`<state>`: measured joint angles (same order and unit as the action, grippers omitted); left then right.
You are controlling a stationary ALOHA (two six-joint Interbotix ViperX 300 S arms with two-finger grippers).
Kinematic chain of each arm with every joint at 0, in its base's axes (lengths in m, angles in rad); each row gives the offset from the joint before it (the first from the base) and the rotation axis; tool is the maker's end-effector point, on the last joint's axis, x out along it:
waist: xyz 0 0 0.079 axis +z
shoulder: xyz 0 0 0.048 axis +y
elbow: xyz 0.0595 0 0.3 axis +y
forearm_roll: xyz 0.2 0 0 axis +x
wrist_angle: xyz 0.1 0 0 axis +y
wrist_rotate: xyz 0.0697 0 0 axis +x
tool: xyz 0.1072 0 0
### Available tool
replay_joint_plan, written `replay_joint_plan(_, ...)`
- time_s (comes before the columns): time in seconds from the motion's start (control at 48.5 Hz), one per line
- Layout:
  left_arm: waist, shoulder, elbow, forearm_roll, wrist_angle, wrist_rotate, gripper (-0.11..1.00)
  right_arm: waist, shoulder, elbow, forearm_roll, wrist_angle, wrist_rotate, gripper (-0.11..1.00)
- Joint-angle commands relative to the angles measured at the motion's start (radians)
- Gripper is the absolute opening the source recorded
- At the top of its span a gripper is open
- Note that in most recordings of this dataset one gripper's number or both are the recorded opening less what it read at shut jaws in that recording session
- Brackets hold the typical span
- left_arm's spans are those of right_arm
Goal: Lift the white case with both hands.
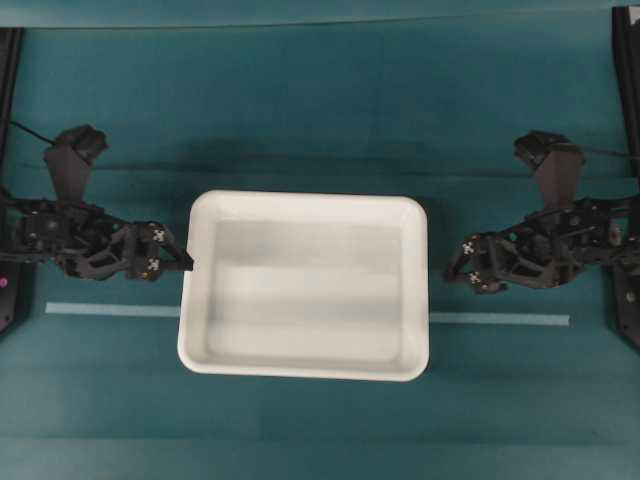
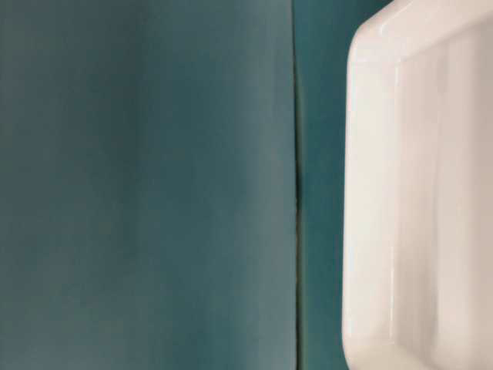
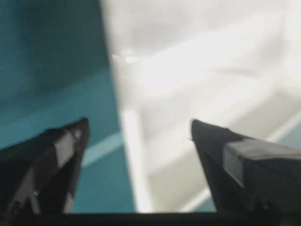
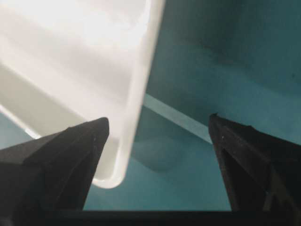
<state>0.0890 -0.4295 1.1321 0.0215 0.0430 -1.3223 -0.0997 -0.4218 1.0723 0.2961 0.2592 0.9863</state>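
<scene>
Closest to you in the wrist views, both sets of black wedge-shaped fingers stand spread wide, pinching nothing. Your left gripper (image 3: pixel 138 129) has the rim of the large shallow white plastic case (image 1: pixel 305 285) running up between its fingers; overhead, one fingertip sits right at the case's left edge. Your right gripper (image 4: pixel 157 125) likewise looks past the case's rounded corner rim, yet from above it stands just clear of the right edge. That flanking placement suits a two-sided lift: each rim lies in line with an open pair of fingers.

The case rests flat on the teal cloth-covered surface (image 1: pixel 320 130), midway between the arms. A thin pale tape strip (image 1: pixel 110 310) runs under it and out both sides. Nothing blocks either approach, and the case is empty.
</scene>
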Motion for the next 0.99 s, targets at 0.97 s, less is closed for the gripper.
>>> replay_joint_plan(0.97, 0.012, -0.488, -0.107, 0.006, -0.003, 0.808, 0.90, -0.031, -0.589, -0.055, -0.341, 0.074, -0.563, 0.90)
